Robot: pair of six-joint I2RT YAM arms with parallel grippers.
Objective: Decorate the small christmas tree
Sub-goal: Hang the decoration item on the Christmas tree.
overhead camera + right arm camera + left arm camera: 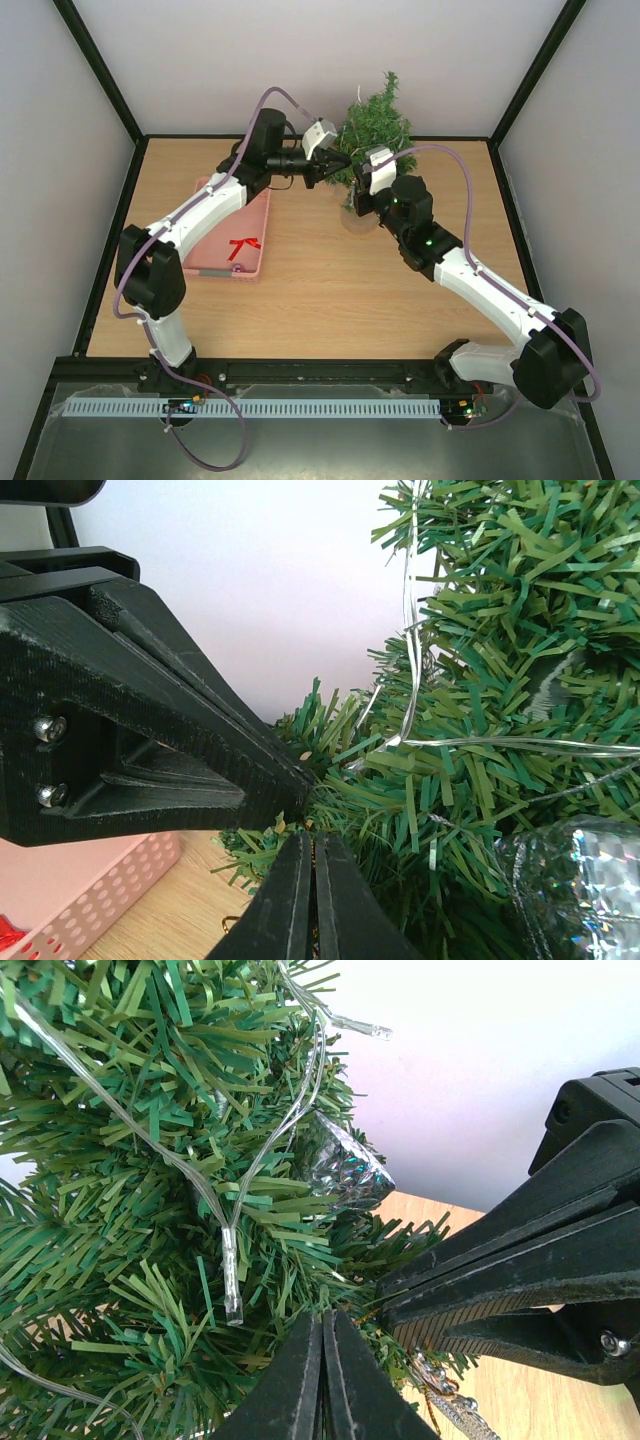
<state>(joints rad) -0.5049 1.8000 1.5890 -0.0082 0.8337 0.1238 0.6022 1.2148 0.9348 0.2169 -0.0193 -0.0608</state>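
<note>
The small christmas tree stands at the back of the table, strung with a clear light wire and a faceted clear ornament. My left gripper is shut, its tips pushed into the needles on the tree's left side. Just beside it my right gripper is also shut among the lower branches. A gold thread glints between the right jaws. A silver ornament on a gold thread hangs right under the right gripper's fingers.
A pink basket lies left of the tree under the left arm, with a red bow inside; its corner shows in the right wrist view. Grey walls close in the back and both sides.
</note>
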